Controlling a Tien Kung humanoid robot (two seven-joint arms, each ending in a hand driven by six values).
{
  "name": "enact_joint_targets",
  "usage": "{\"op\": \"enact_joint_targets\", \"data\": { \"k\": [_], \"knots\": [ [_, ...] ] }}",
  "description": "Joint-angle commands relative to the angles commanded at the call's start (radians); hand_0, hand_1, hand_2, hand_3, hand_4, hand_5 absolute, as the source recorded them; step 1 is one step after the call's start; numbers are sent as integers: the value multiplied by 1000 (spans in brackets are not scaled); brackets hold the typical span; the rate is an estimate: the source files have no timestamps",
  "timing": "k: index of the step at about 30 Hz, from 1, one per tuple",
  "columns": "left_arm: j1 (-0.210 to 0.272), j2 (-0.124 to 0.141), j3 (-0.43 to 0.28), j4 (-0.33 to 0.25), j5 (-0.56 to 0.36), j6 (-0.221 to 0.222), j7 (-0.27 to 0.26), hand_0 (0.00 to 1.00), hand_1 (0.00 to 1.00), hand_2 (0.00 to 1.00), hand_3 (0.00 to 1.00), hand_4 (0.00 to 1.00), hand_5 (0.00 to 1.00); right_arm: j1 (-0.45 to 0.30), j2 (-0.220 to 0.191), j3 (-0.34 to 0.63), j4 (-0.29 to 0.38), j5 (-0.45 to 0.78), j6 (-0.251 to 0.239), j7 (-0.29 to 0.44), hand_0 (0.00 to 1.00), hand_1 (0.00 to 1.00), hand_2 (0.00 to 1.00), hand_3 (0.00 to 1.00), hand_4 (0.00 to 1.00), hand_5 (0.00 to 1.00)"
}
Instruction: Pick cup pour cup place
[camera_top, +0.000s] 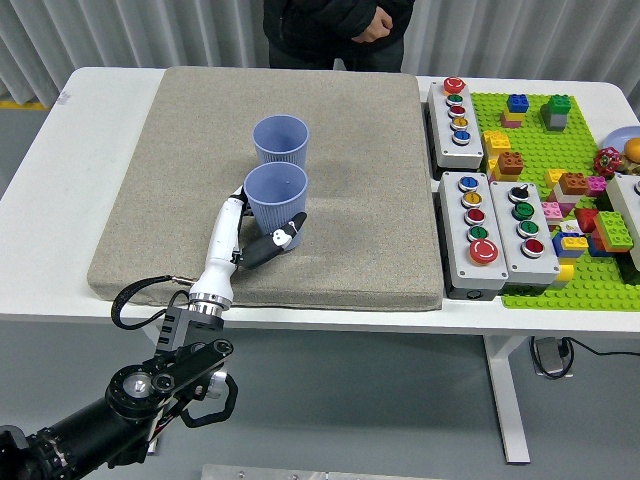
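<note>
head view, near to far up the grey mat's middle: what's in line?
Left hand → near cup, fingers around its base → far cup → mat's far edge → person standing behind the table.

Robot lab: white test table (60, 180), button boxes (478, 232), brick baseplate (560, 190), pleated grey curtain (120, 30)

Lighting and picture quality: even, bright, sharp.
Soft overhead light is falling across the frame; the two cups (278, 170) at centre are casting faint shadows to their right on the grey mat (340, 130); no glare is showing, and edges are staying undistorted.
</note>
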Motion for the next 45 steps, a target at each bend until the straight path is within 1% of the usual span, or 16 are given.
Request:
{"op": "enact_joint_targets", "data": {
  "k": [2, 7, 8, 13, 14, 25, 26, 31, 32, 37, 38, 43, 44, 45],
  "knots": [
    [0, 1, -1, 0, 2, 0, 0, 491, 518, 602, 566, 712, 426, 1, 0, 0, 0, 1, 0, 0, 676, 621, 573, 564, 2, 183],
    [-1, 1, -7, -4, 17, 0, 1, 491, 518, 602, 566, 712, 426, 1, 0, -2, 0, 3, 0, -1, 676, 621, 573, 564, 2, 183],
    [-1, 1, -8, -4, 18, 0, 1, 511, 529, 627, 575, 721, 430, 1, 0, -3, 0, 3, 0, -1, 676, 621, 573, 564, 2, 183],
    [6, 1, -11, -3, 29, 0, 6, 511, 529, 627, 575, 721, 430, -1, 0, -2, 0, 2, 1, -1, 676, 621, 573, 564, 2, 183],
    [7, 1, -12, -3, 31, 0, 7, 532, 569, 659, 591, 758, 459, -2, 0, -1, 0, 0, 1, -1, 676, 621, 573, 564, 2, 183],
    [16, 2, -19, -3, 51, 0, 16, 536, 573, 665, 604, 772, 458, -6, 0, 1, 0, -7, 2, -3, 676, 621, 573, 563, 2, 183],
    [17, 2, -21, -5, 60, 0, 19, 547, 584, 689, 659, 859, 503, -6, 0, 1, 0, -7, 2, -3, 676, 621, 573, 563, 2, 183],
    [20, 3, -27, -11, 84, 0, 28, 547, 584, 689, 659, 859, 503, -8, 0, -1, 0, -7, 3, -4, 676, 621, 573, 563, 2, 183],
    [20, 3, -29, -10, 85, 0, 29, 561, 607, 743, 709, 900, 526, -8, 0, -1, 0, -6, 3, -4, 676, 621, 573, 563, 2, 183],
    [23, 4, -34, -12, 94, 0, 33, 561, 607, 743, 709, 900, 526, -9, 0, -1, -1, -6, 3, -4, 676, 621, 573, 563, 2, 183],
    [24, 4, -34, -12, 96, 0, 33, 569, 619, 763, 741, 894, 528, -9, 0, -1, -1, -6, 3, -4, 676, 621, 573, 563, 2, 183],
    [23, 4, -37, -11, 103, 0, 38, 569, 619, 763, 741, 894, 528, -8, 0, 1, -1, -8, 3, -5, 676, 621, 573, 563, 2, 183],
    [23, 5, -38, -9, 108, 0, 44, 592, 646, 793, 773, 898, 533, -7, -1, 0, -1, -7, 3, -5, 676, 621, 573, 563, 2, 184],
    [23, 5, -38, -9, 112, 0, 46, 592, 646, 793, 773, 898, 533, -6, -1, 0, -1, -6, 3, -5, 676, 621, 573, 563, 2, 184]
  ]
}}
